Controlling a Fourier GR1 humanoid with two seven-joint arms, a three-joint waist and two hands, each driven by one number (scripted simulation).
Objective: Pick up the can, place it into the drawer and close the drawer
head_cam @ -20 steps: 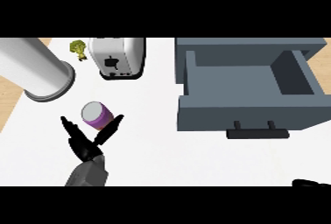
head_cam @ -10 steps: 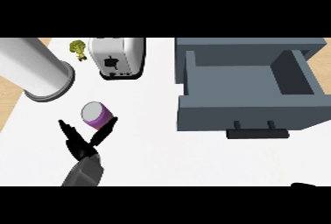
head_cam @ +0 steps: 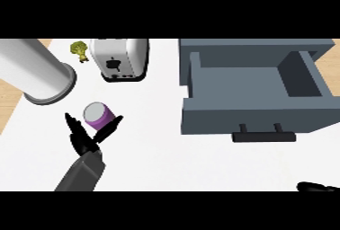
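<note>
While the drawer stands pulled out: one purple can (head_cam: pixel 99 115) sits on the white table (head_cam: pixel 172 157), well to the left of the grey drawer (head_cam: pixel 256 87).
Can: standing upright with its pale round end up, between the outspread fingers and thumb of the left hand (head_cam: pixel 85 143).
Left hand: released, fingers straight and spread in a V just below the can; one finger rises at the can's left, the thumb reaches toward its lower right edge. Whether they touch the can cannot be told.
Right hand: only a black sliver shows at the lower right corner (head_cam: pixel 317 187); its state cannot be told.
Drawer: one, open, its inside bare grey, with a black handle (head_cam: pixel 263 136) on the front facing the robot.
Things around: one silver toaster (head_cam: pixel 120 58) stands above and a little right of the can; one large grey cylinder (head_cam: pixel 34 72) lies at the upper left, its rim near the can; one small green vegetable (head_cam: pixel 80 50) sits between cylinder and toaster at the top.
In the way: bare table lies between the can and the drawer's front.
Table's left edge: a strip of light wood (head_cam: pixel 8 96) shows beyond it.
</note>
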